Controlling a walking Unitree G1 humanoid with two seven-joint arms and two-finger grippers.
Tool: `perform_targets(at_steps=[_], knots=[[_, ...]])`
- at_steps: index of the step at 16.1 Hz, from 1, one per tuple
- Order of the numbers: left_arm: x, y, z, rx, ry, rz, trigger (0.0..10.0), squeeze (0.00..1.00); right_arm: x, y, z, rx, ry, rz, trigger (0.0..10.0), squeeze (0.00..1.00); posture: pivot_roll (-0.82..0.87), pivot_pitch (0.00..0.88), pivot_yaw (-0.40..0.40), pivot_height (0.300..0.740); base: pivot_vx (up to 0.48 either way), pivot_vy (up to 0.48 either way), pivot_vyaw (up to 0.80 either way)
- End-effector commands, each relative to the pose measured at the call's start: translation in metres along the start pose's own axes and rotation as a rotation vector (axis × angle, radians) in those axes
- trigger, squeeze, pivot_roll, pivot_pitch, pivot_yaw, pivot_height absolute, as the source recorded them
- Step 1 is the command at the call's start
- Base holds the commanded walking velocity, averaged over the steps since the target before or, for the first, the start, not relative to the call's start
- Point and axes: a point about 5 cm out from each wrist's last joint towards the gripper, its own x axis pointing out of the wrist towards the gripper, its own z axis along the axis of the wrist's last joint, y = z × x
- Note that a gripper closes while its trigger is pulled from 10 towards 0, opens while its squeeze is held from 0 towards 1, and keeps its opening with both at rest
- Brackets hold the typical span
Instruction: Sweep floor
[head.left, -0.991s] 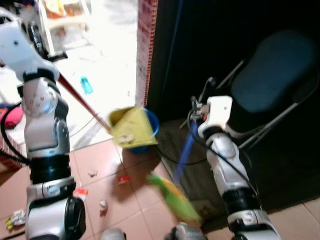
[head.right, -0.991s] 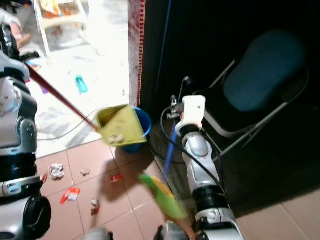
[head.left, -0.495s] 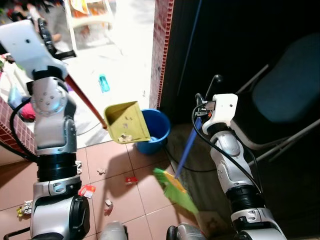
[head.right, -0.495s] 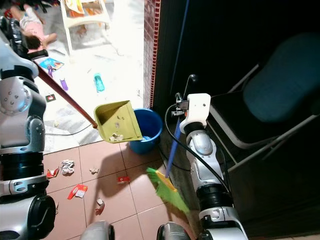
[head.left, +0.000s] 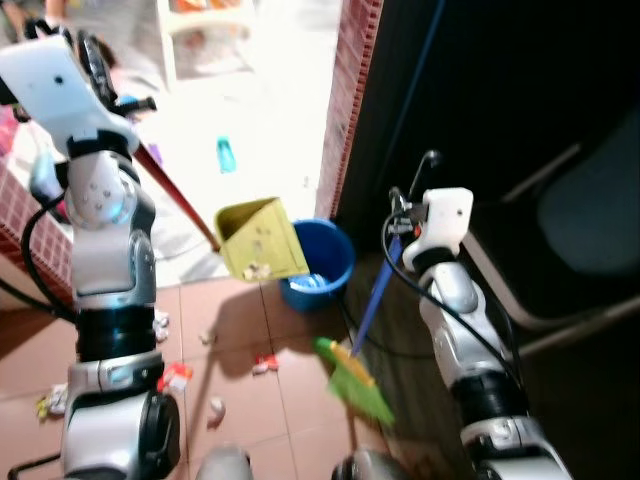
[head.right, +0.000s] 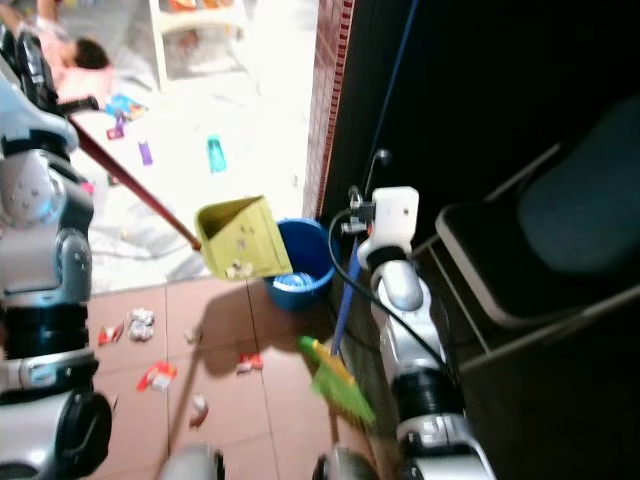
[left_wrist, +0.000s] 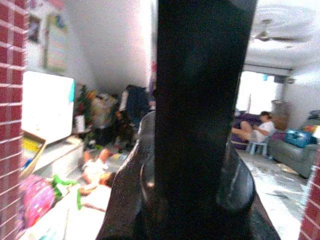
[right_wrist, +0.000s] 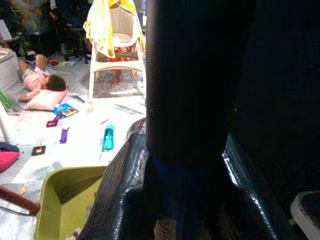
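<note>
Floor (head.left: 290, 380) at lower centre is partly swept: scraps (head.left: 172, 378) remain, some lie in the dustpan (head.left: 258, 240) held beside the bucket (head.left: 318, 275) by the left end effector (head.left: 95, 70); the broom (head.left: 360, 380) is gripped by the right end effector (head.left: 400, 215).

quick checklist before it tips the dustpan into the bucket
1. Dustpan held up by the left gripper through its red handle: ok.
2. Scraps lie inside the dustpan: ok.
3. Dustpan over the blue bucket: not ok, it hangs beside the rim, on the robot's left.
4. Broom kept in the right gripper by its blue stick, bristles low: ok.
5. Floor swept: not ok, litter lies on the tiles.
6. Bucket has room: ok.
</note>
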Motion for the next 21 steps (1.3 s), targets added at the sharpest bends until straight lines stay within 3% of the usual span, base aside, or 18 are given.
perform_targets(at_steps=[1,8,11,14,18,20,21], knots=[[0.000,-0.009,0.013,0.006,-0.081,-0.040,10.0,0.00,-0.001,-0.004,0.003,0.000,-0.015,-0.013,10.0,0.00,-0.02,0.061,-0.039,0.740,0.000,0.000,0.00],[-0.011,-0.030,0.007,0.049,-0.105,-0.167,10.0,0.00,-0.001,-0.005,0.003,-0.003,-0.016,-0.015,10.0,0.00,-0.02,0.062,-0.042,0.740,0.000,0.000,0.00],[-0.018,-0.048,0.006,0.073,-0.138,-0.286,10.0,0.00,-0.001,-0.005,0.004,-0.006,-0.018,-0.017,10.0,0.00,-0.02,0.063,-0.043,0.740,0.000,0.000,0.00],[-0.037,-0.082,0.002,0.074,-0.180,-0.474,10.0,0.00,0.000,-0.007,0.006,-0.013,-0.026,-0.024,10.0,0.00,-0.02,0.063,-0.043,0.740,0.000,0.000,0.00],[-0.062,-0.110,-0.003,0.078,-0.224,-0.685,10.0,0.00,0.000,-0.009,0.007,-0.018,-0.029,-0.027,10.0,0.00,-0.03,0.065,-0.047,0.740,0.000,0.000,0.00],[-0.090,-0.130,-0.014,0.108,-0.252,-0.906,10.0,0.00,0.000,-0.008,0.008,-0.018,-0.032,-0.028,10.0,0.00,-0.03,0.063,-0.045,0.740,0.000,0.000,0.00],[-0.097,-0.133,-0.017,0.118,-0.256,-0.960,10.0,0.00,0.000,-0.008,0.008,-0.018,-0.032,-0.028,10.0,0.00,-0.03,0.063,-0.045,0.740,0.000,0.000,0.00]])
